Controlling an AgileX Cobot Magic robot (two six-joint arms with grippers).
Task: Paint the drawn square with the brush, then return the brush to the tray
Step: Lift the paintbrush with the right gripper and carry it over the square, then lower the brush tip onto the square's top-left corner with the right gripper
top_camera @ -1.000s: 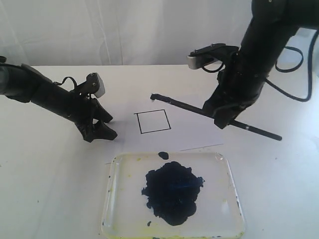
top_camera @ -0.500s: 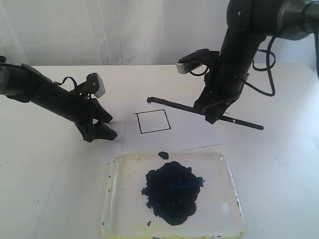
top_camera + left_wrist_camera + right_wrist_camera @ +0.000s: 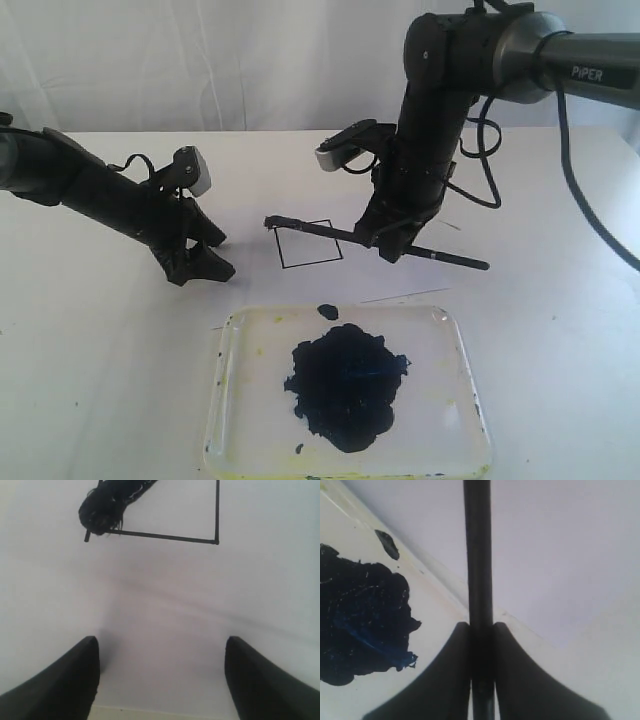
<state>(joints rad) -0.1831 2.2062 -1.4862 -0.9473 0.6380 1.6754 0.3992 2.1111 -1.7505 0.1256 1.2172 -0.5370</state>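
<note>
In the exterior view, the right gripper (image 3: 385,240) hangs steeply over the white paper (image 3: 400,280), pinching the brush (image 3: 325,231) mid-shaft with its tip at the far-left corner of the unpainted drawn square (image 3: 307,244). The paper's near edge lies just beside the tray (image 3: 455,345), which holds a dark paint blob (image 3: 347,385), and the left gripper (image 3: 205,258) rests low, left of the square. The left wrist view shows its fingers (image 3: 60,685) spread wide over blank paper, while the right wrist view shows jaws pressed on the brush shaft, near the tray rim.

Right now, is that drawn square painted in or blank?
Blank: the drawn square is white inside its outline; the brush tip is at one corner.
</note>
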